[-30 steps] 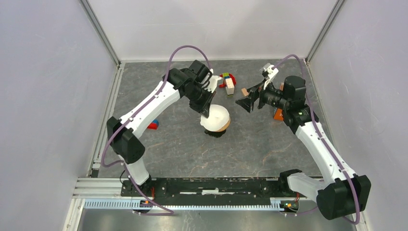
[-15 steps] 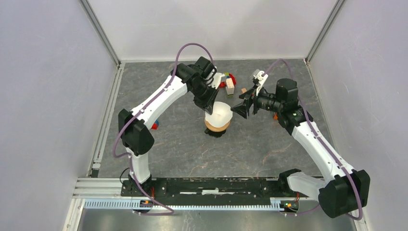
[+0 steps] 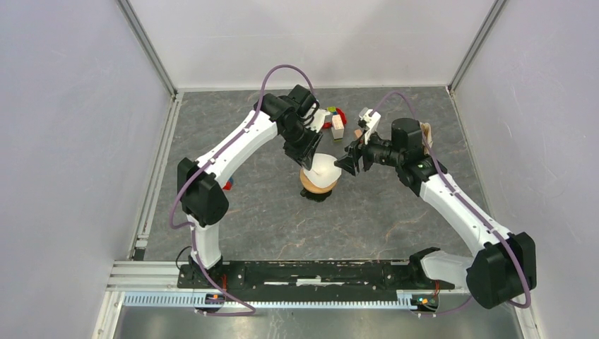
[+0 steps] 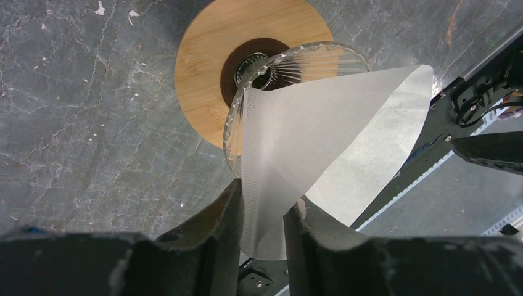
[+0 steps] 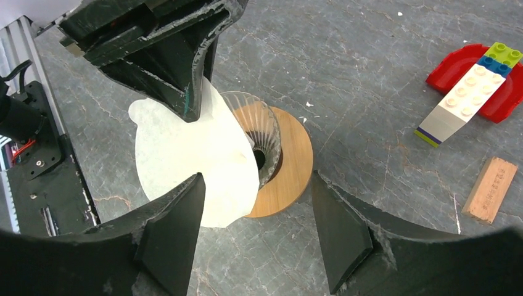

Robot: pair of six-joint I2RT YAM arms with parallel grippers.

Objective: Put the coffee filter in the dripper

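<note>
Though hidden overhead | left fingers [image 4: 210, 228] apart astride coffee filter [image 4: 321, 129] | right fingers [image 5: 169, 234] apart

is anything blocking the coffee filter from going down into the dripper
Nothing visible does. The coffee filter already leans into the glass funnel of the dripper, with no object between them. Only the left gripper has its fingers either side of the filter's upper edge, and the open right gripper hovers nearby.

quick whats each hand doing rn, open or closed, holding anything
left hand: open, fingers parted on either side of the edge of the coffee filter, not pinching it
right hand: open, holding nothing
</note>
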